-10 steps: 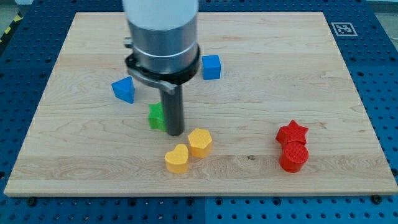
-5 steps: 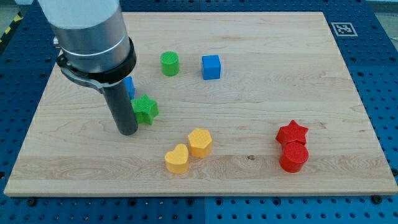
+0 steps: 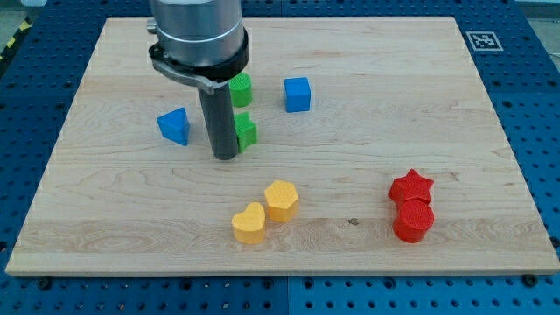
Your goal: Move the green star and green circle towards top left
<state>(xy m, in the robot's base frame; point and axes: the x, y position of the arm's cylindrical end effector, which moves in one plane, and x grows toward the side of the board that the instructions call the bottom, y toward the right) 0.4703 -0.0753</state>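
Note:
My tip (image 3: 226, 156) rests on the board just left of the green star (image 3: 246, 130), touching or nearly touching it; the rod hides the star's left part. The green circle (image 3: 240, 89) stands just above the star, partly hidden behind the arm's body. Both green blocks lie left of the board's middle, in its upper half.
A blue triangular block (image 3: 175, 125) lies left of my tip. A blue cube (image 3: 297, 94) sits right of the green circle. A yellow heart (image 3: 249, 222) and a yellow hexagon (image 3: 281, 200) lie below. A red star (image 3: 411, 186) and a red cylinder (image 3: 413, 220) sit at the right.
My tip swung left around the green star, then back right and upward. The star has been pushed up and to the right, and now sits just below the green circle.

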